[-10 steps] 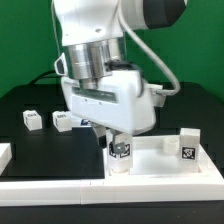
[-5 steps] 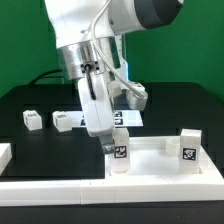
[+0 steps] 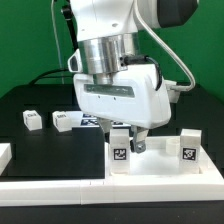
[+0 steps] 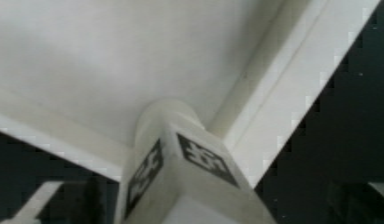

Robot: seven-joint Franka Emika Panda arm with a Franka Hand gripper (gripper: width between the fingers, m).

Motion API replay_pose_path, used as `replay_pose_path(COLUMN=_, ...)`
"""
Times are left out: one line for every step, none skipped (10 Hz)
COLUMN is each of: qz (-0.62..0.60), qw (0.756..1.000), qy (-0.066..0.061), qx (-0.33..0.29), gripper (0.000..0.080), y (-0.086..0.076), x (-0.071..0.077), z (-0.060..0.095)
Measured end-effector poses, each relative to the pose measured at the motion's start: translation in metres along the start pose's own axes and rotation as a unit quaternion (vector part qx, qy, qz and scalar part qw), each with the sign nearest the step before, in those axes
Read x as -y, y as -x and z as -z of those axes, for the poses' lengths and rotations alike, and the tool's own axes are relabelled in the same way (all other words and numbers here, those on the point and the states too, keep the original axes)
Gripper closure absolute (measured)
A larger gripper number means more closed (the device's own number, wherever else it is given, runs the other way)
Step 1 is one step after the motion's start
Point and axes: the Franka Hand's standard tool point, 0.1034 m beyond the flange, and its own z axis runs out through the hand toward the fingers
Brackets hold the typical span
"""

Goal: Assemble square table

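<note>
One leg (image 3: 120,152) upright at table slab (image 3: 158,161) corner | jaws spread either side of it, not touching

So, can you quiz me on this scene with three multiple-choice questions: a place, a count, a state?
1. The two loose legs lie: A on the black table; B stacked together; C in a box.
2. Legs standing on the white slab: A one; B two; C four.
3. The leg under the arm is: A lying flat; B upright; C broken.
Key: 1 A, both rest apart on the table. 2 B, one under the arm, one at the exterior view's right. 3 B, it stands on end.
</note>
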Motion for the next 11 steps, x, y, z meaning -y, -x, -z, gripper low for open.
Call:
replay_pose_path(qz=0.049, qw=0.999, qy=0.002, qx=0.0, gripper=0.0158, y=0.0006, x=0.0003, z=-0.0001)
replay_pose_path(qz=0.158, qw=0.987, qy=0.018, qx=-0.007, gripper=0.0151, y=0.0025, x=0.0027, z=0.0005)
replay_pose_path(qz=0.25, qw=0.968, qy=0.024, qx=-0.01, gripper=0.0151, y=0.0012, x=0.0044, z=0.0019)
replay_pose_path(qz=0.314, qw=0.949, qy=0.025, qx=-0.009, gripper=0.0151, y=-0.0001, x=0.0035, z=0.002)
replay_pose_path(qz=0.327, qw=0.945, qy=0.025, qx=-0.009, gripper=0.0151, y=0.0, x=0.0033, z=0.0017)
replay_pose_path(qz=0.323, qw=0.946, qy=0.025, qx=-0.008, gripper=0.0151, y=0.0001, x=0.0034, z=0.0015)
replay_pose_path(qz=0.315, qw=0.949, qy=0.024, qx=-0.008, gripper=0.0253, y=0.0003, x=0.0035, z=0.0014)
replay_pose_path(qz=0.316, qw=0.949, qy=0.024, qx=-0.008, gripper=0.0389, y=0.0003, x=0.0034, z=0.0013)
replay_pose_path(qz=0.299, qw=0.954, qy=0.025, qx=-0.009, gripper=0.0389, y=-0.0007, x=0.0023, z=0.0013)
replay_pose_path(qz=0.255, qw=0.967, qy=0.026, qx=-0.011, gripper=0.0496, y=-0.0035, x=-0.0007, z=0.0011)
replay_pose_path(qz=0.24, qw=0.97, qy=0.027, qx=-0.012, gripper=0.0499, y=-0.0039, x=-0.0013, z=0.0008)
